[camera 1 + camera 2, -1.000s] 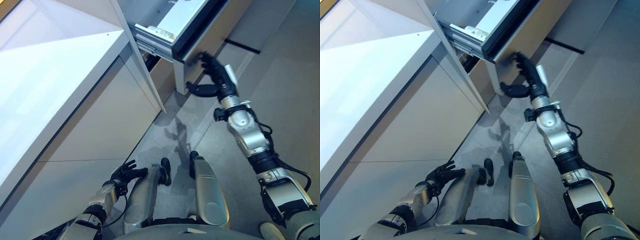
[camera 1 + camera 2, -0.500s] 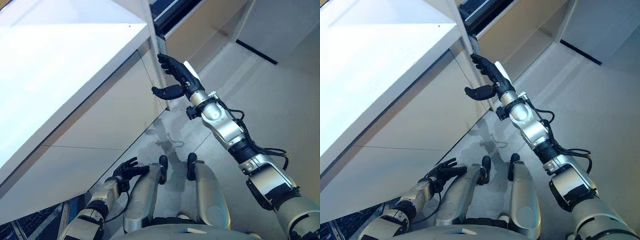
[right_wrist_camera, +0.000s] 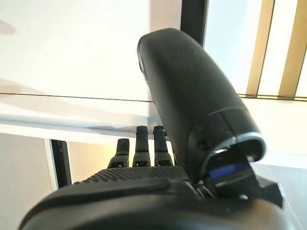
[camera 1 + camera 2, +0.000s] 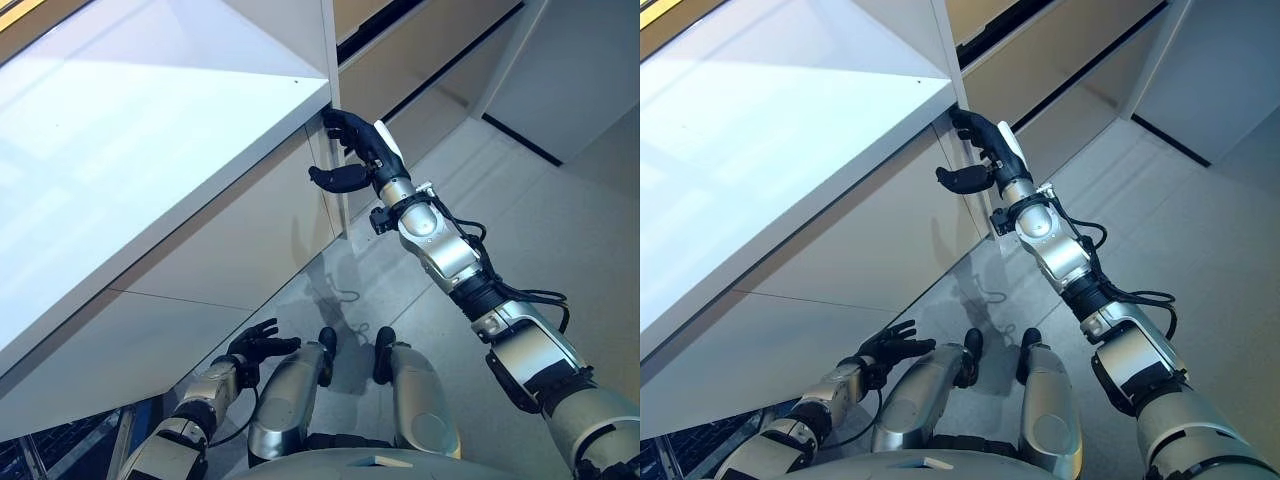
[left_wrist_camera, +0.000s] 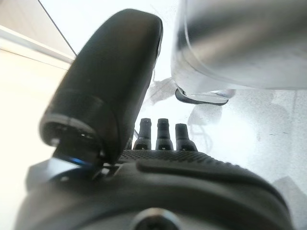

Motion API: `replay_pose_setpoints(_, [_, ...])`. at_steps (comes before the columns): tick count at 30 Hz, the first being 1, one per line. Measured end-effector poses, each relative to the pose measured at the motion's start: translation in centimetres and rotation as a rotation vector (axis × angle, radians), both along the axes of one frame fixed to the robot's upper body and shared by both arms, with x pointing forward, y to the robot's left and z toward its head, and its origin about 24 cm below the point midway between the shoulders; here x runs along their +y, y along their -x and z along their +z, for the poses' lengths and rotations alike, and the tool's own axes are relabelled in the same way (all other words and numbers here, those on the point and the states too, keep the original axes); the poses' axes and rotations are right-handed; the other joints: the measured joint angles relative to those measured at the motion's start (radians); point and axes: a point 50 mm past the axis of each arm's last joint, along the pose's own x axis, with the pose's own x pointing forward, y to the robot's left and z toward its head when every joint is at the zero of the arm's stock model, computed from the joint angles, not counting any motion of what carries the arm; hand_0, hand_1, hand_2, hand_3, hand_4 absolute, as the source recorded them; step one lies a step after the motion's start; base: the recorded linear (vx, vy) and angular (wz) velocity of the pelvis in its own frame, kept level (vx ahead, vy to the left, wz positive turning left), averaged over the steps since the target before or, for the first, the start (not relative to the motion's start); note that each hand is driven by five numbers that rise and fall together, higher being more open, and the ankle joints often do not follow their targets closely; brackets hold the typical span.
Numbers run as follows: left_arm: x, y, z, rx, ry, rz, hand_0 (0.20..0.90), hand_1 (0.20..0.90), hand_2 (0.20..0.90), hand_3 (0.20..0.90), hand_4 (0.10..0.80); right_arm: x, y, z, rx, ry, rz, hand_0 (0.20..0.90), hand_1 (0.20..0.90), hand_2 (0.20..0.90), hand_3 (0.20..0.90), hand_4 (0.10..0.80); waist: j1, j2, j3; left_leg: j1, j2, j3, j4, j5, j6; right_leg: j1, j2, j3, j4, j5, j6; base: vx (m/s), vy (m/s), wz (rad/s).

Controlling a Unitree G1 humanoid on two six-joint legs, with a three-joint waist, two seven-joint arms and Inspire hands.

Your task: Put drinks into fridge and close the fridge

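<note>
While the right robot hand [image 4: 352, 150] reaches up with fingers extended against the fridge door [image 4: 420, 60] edge beside the counter [image 4: 130, 150], it grasps nothing. Left robot hand [image 4: 255, 345] hangs low, relaxed, empty.

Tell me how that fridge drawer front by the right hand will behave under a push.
The drawer front looks like a flat, rigid panel, so it should not flex. It seems nearly flush with the cabinet, so little travel probably remains. Its smooth face may let the open right hand slip.

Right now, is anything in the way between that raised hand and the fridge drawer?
Nothing visible. The right hand, fingers open, is raised beside the white counter's corner, and the beige fridge drawer front lies just beyond it.
</note>
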Motion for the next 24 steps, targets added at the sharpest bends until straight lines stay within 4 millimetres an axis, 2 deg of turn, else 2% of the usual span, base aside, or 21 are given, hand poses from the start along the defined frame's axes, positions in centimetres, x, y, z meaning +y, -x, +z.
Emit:
replay_pose_setpoints(2, [0.1, 0.3, -0.2, 0.014, -0.002, 0.003, 0.9, 0.9, 0.9, 0.9, 0.8, -0.9, 0.0, -0.4, 0.016, 0.001, -0.019, 0.9, 0.9, 0.9, 0.9, 0.8, -0.004, -0.013, -0.008, 0.029, 0.002, 0.004, -0.03, 0.007, 0.003, 0.025, 0.002, 0.003, -0.024, 0.004, 0.004, -0.007, -0.015, -0.03])
replay_pose_setpoints(4, [0.9, 1.6, -0.8, 0.048, -0.019, 0.022, 0.9, 0.9, 0.9, 0.9, 0.8, -2.5, 0.3, -1.8, 0.069, -0.063, -0.071, 0.9, 0.9, 0.9, 0.9, 0.8, -0.007, -0.051, -0.034, 0.071, 0.004, 0.009, -0.082, 0.018, 0.002, 0.055, 0.007, 0.007, -0.064, 0.01, 0.007, -0.011, -0.024, -0.06])
replay_pose_setpoints(6, [1.5, 3.0, -1.4, 0.086, -0.028, 0.042, 0.9, 0.9, 0.9, 0.9, 0.8, -5.1, 1.4, -4.5, 0.143, -0.13, -0.149, 0.9, 0.9, 0.9, 0.9, 0.8, -0.011, -0.083, -0.09, 0.091, 0.011, 0.01, -0.136, 0.034, 0.0, 0.077, 0.019, 0.008, -0.123, 0.029, 0.012, -0.015, -0.006, -0.04])
replay_pose_setpoints(8, [1.8, 5.0, -2.2, 0.134, -0.032, 0.063, 0.9, 0.9, 0.9, 0.9, 0.8, -7.7, 3.2, -8.2, 0.248, -0.15, -0.229, 0.9, 0.9, 0.9, 0.9, 0.8, -0.026, -0.103, -0.141, 0.145, 0.021, 0.022, -0.21, 0.053, 0.002, 0.132, 0.032, 0.01, -0.208, 0.06, 0.02, -0.044, 0.005, -0.12])
replay_pose_setpoints(9, [1.8, 5.4, -2.4, 0.145, -0.032, 0.069, 0.9, 0.9, 0.9, 0.9, 0.8, -8.4, 3.9, -9.2, 0.276, -0.151, -0.247, 0.9, 0.9, 0.9, 0.9, 0.8, -0.033, -0.106, -0.153, 0.158, 0.022, 0.026, -0.226, 0.056, 0.004, 0.145, 0.034, 0.012, -0.227, 0.065, 0.023, -0.089, 0.004, -0.19])
replay_pose_setpoints(10, [1.9, 6.8, -2.9, 0.176, -0.029, 0.082, 0.9, 0.9, 0.9, 0.9, 0.8, -10.7, 6.2, -12.2, 0.359, -0.16, -0.303, 0.9, 0.9, 0.9, 0.9, 0.8, -0.046, -0.11, -0.195, 0.183, 0.024, 0.037, -0.273, 0.062, 0.009, 0.171, 0.041, 0.02, -0.277, 0.078, 0.031, -0.086, 0.001, -0.16])
replay_pose_setpoints(11, [1.9, 7.4, -3.1, 0.189, -0.027, 0.089, 0.9, 0.9, 0.9, 0.9, 0.8, -11.3, 7.1, -13.2, 0.391, -0.158, -0.325, 0.9, 0.9, 0.9, 0.9, 0.8, -0.054, -0.112, -0.206, 0.192, 0.024, 0.042, -0.285, 0.065, 0.01, 0.181, 0.042, 0.021, -0.295, 0.084, 0.033, -0.094, -0.004, -0.26])
replay_pose_setpoints(12, [2.0, 8.4, -3.4, 0.209, -0.019, 0.116, 0.9, 0.9, 0.9, 0.9, 0.8, -13.0, 9.3, -15.6, 0.476, -0.147, -0.376, 0.9, 0.9, 0.9, 0.9, 0.8, -0.075, -0.113, -0.229, 0.22, 0.027, 0.058, -0.32, 0.069, 0.015, 0.205, 0.048, 0.033, -0.337, 0.097, 0.039, -0.076, -0.023, -0.26])
replay_pose_setpoints(14, [2.7, 9.5, -3.6, 0.227, -0.016, 0.168, 0.9, 0.9, 0.9, 0.9, 0.8, -14.8, 13.1, -19.7, 0.642, -0.118, -0.448, 0.9, 0.9, 0.9, 0.9, 0.8, -0.096, -0.118, -0.266, 0.258, 0.033, 0.072, -0.37, 0.071, 0.015, 0.249, 0.059, 0.052, -0.409, 0.12, 0.043, -0.063, -0.023, -0.32])
replay_pose_setpoints(15, [2.9, 9.7, -3.7, 0.231, -0.017, 0.178, 0.9, 0.9, 0.9, 0.9, 0.8, -15.1, 13.9, -20.4, 0.677, -0.106, -0.459, 0.9, 0.9, 0.9, 0.9, 0.8, -0.101, -0.119, -0.274, 0.265, 0.034, 0.074, -0.379, 0.073, 0.014, 0.258, 0.061, 0.054, -0.424, 0.125, 0.044, -0.052, -0.025, -0.2])
replay_pose_setpoints(16, [3.4, 10.0, -3.7, 0.234, -0.02, 0.2, 0.9, 0.9, 0.9, 0.9, 0.8, -15.9, 16.4, -22.6, 0.786, -0.067, -0.493, 0.9, 0.9, 0.9, 0.9, 0.8, -0.114, -0.123, -0.285, 0.286, 0.035, 0.08, -0.403, 0.077, 0.014, 0.28, 0.066, 0.057, -0.459, 0.136, 0.045, -0.069, -0.03, -0.1])
replay_pose_setpoints(17, [3.5, 10.0, -3.6, 0.231, -0.02, 0.207, 0.9, 0.9, 0.9, 0.9, 0.8, -16.1, 17.1, -23.2, 0.821, -0.06, -0.502, 0.9, 0.9, 0.9, 0.9, 0.8, -0.115, -0.123, -0.292, 0.293, 0.036, 0.082, -0.413, 0.08, 0.013, 0.286, 0.067, 0.057, -0.47, 0.141, 0.045, -0.074, -0.036, -0.12])
replay_pose_setpoints(20, [3.9, 10.3, -3.7, 0.222, -0.005, 0.213, 0.9, 0.9, 0.9, 0.9, 0.8, -16.4, 22.8, -28.0, 1.1, -0.061, -0.573, 0.9, 0.9, 0.9, 0.9, 0.8, -0.123, -0.132, -0.353, 0.33, 0.04, 0.093, -0.476, 0.097, 0.009, 0.326, 0.078, 0.067, -0.546, 0.168, 0.045, -0.071, -0.04, -0.09])
replay_pose_setpoints(23, [4.1, 11.7, -4.3, 0.271, 0.011, 0.21, 0.9, 0.9, 0.9, 0.9, 0.8, -15.2, 26.5, -30.5, 1.276, -0.106, -0.581, 0.9, 0.9, 0.9, 0.9, 0.8, -0.125, -0.134, -0.395, 0.345, 0.045, 0.108, -0.502, 0.1, 0.006, 0.337, 0.085, 0.078, -0.572, 0.175, 0.041, -0.069, -0.041, -0.13])
replay_pose_setpoints(24, [4.1, 11.9, -4.3, 0.276, 0.014, 0.208, 0.9, 0.9, 0.9, 0.9, 0.8, -14.9, 27.1, -30.8, 1.304, -0.119, -0.582, 0.9, 0.9, 0.9, 0.9, 0.8, -0.125, -0.136, -0.4, 0.346, 0.046, 0.108, -0.506, 0.101, 0.005, 0.339, 0.086, 0.077, -0.577, 0.177, 0.04, -0.071, -0.043, -0.04])
